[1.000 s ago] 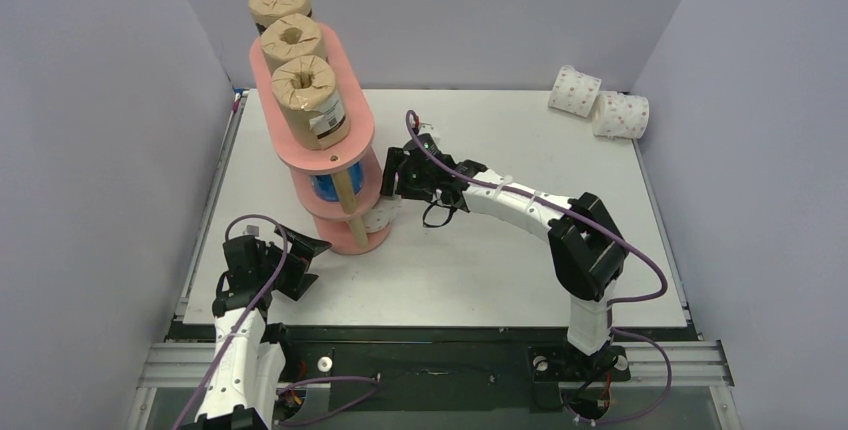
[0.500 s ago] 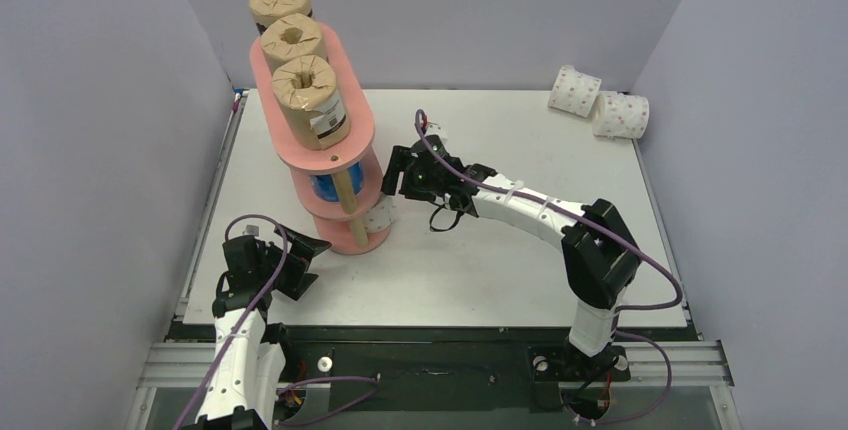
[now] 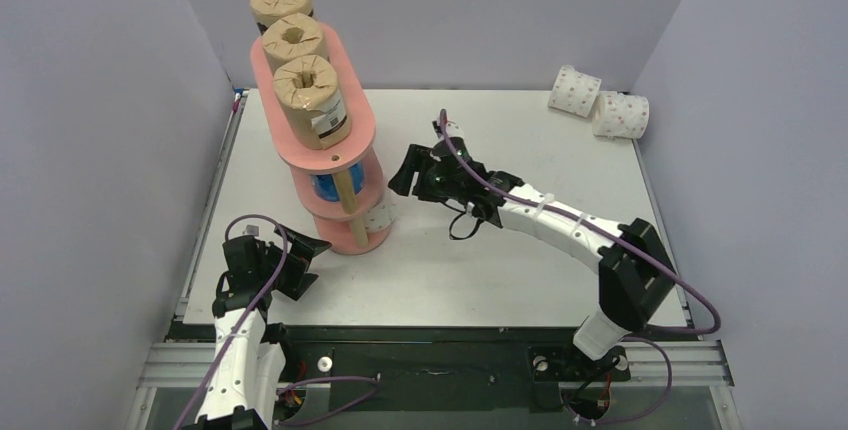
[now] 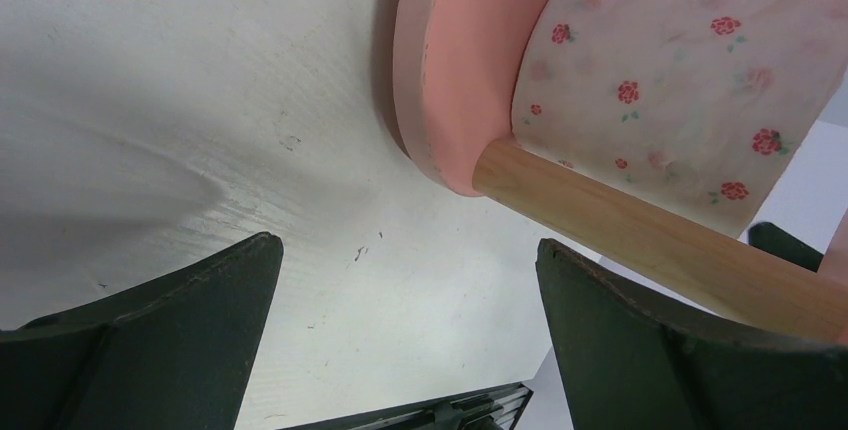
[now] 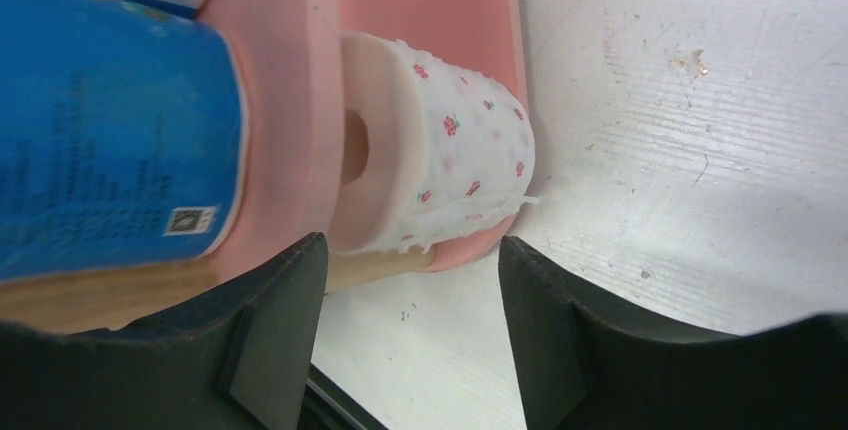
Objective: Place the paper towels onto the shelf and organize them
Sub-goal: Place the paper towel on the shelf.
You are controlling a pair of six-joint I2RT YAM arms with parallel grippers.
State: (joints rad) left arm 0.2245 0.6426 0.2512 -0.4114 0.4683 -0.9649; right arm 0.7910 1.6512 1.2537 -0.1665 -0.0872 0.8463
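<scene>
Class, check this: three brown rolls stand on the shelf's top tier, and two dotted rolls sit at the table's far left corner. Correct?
Wrong corner: the top external view shows the two dotted rolls at the table's far right corner. The rest holds.

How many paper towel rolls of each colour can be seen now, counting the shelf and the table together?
brown rolls: 3
white rolls with pink dots: 3 (1 on the shelf, 2 on the table)
blue rolls: 1 in plain view; the boards may hide more
Total seen: 7
</scene>
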